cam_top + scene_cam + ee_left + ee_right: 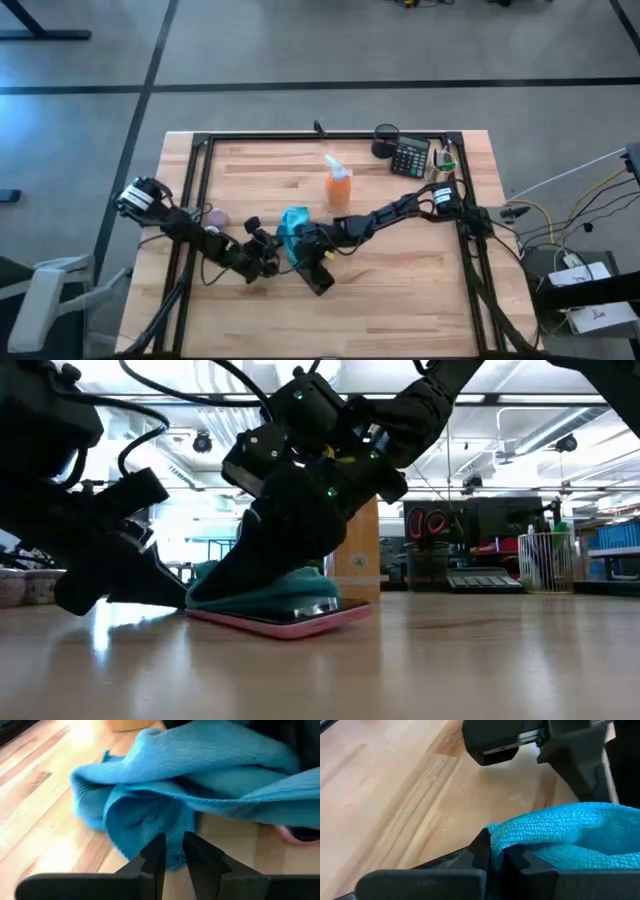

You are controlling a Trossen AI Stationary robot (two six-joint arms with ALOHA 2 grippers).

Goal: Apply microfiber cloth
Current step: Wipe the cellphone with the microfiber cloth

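Wooden table (420, 290) | right gripper (495, 851) clamps microfiber cloth (570, 832) | left gripper (172, 851) beside it, nearly closed, empty

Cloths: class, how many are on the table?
1. The cloth lies on the phone, between the left tool and right tool; none other visible.

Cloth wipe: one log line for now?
right tool: shut on cloth | cloth: on phone | left tool: beside cloth, nearly shut
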